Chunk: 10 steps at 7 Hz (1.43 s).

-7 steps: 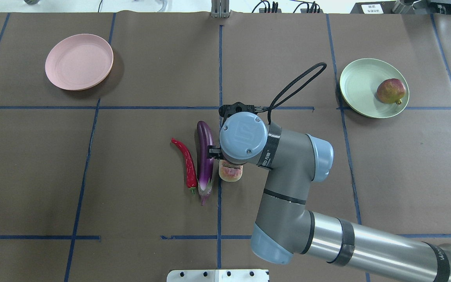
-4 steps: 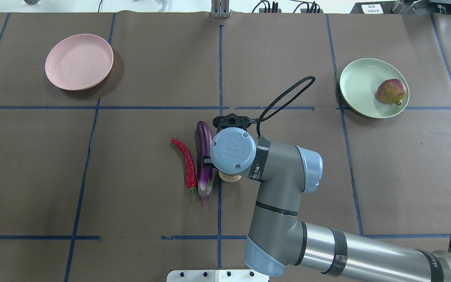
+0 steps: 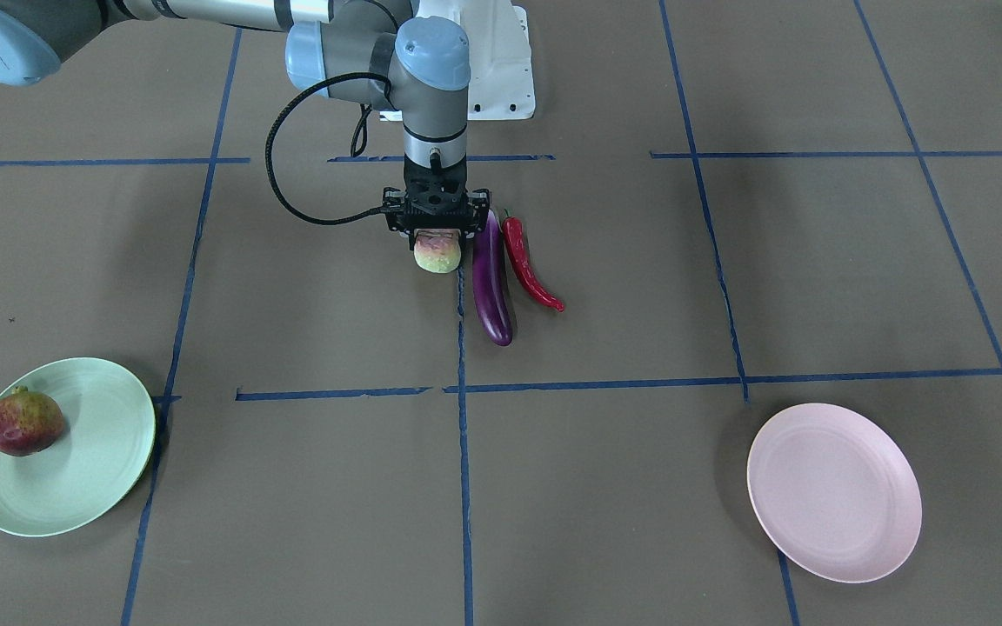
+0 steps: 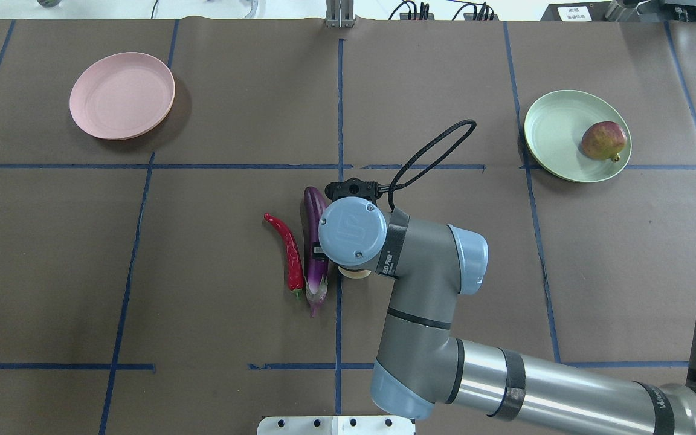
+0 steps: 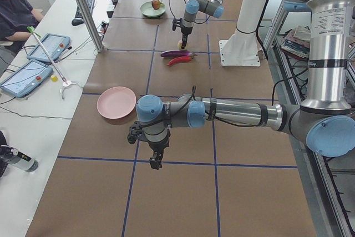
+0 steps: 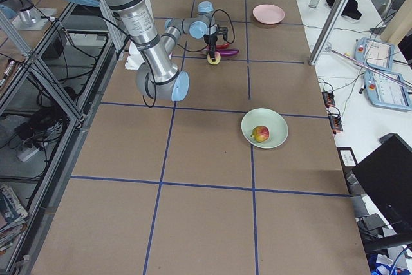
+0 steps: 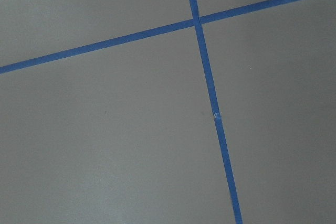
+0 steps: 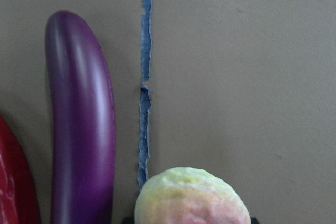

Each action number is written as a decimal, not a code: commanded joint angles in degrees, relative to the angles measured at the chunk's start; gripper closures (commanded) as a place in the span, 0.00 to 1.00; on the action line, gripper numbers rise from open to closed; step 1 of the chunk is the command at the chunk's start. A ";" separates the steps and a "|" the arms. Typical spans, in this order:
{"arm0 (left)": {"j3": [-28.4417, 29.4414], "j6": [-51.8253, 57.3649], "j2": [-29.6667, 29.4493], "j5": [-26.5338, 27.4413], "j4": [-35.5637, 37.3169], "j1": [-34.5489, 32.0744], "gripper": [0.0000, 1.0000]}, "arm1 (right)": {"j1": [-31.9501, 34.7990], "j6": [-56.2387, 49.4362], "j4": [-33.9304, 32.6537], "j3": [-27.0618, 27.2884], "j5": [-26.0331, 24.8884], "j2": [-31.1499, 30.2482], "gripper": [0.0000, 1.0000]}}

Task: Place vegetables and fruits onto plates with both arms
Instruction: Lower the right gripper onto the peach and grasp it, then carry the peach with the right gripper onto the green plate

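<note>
Standing on the operators' side and facing the robot, I see the right gripper (image 3: 437,233) pointing straight down over the peach (image 3: 437,256), around the middle of the table (image 3: 292,304) and a little toward the far side. Its black fingers (image 3: 415,235) sit on either side of the fruit's upper half, close against it. I cannot tell whether they are pressing on it or just short of it.

The peach is small and roundish, pale yellow-green low down and blushing pink higher up. Its skin looks matte and slightly lumpy in the right wrist view.

Just to the peach's right lies the eggplant (image 3: 492,287), long and glossy purple, with its rounded tip toward me. Close along the eggplant's right side is the chili pepper (image 3: 529,265), which is red, shiny, curved and slimmer.

At the near left is the green plate (image 3: 110,452), with the mottled dark-red pomegranate (image 3: 24,422) sitting by its left rim. The pink plate (image 3: 831,491) lies at the near right, well apart from the produce.

The left gripper (image 5: 156,162) hangs over brown paper and blue tape lines (image 7: 198,22), farther right than the pink plate. It shows only from the side, so I cannot tell how its fingers stand.
</note>
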 commanded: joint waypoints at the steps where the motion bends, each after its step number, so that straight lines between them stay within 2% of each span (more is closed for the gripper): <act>1: 0.23 0.00 0.00 0.09 0.00 0.00 0.00 | 8.26 -5.52 -0.20 0.89 8.41 0.58 1.00; 2: 0.23 0.00 0.00 0.00 0.00 0.00 0.00 | 15.62 -12.44 -0.03 1.34 13.95 -1.34 1.00; 3: 0.32 0.00 0.00 0.00 0.00 0.00 0.00 | 22.92 -24.95 0.15 1.34 18.62 -5.62 1.00; 4: 0.58 0.00 0.00 0.00 0.00 0.00 0.00 | 28.38 -37.78 0.24 1.08 20.84 -11.06 1.00; 6: 0.76 0.00 0.00 0.00 0.00 0.00 0.00 | 36.23 -49.98 7.66 -2.33 25.15 -18.64 0.99; 7: 0.76 0.00 0.00 0.00 0.00 0.00 0.00 | 37.22 -53.69 10.40 -5.57 25.17 -20.06 0.95; 8: 0.76 0.00 0.00 0.00 0.00 0.00 0.00 | 37.23 -54.25 10.78 -8.39 25.08 -19.47 0.52; 9: 0.67 0.00 0.00 0.00 0.00 0.00 0.00 | 37.23 -53.82 10.78 -8.42 25.08 -19.46 0.01; 10: 0.41 0.00 0.00 0.00 0.00 0.00 0.00 | 37.40 -53.82 10.70 -7.81 25.34 -19.20 0.00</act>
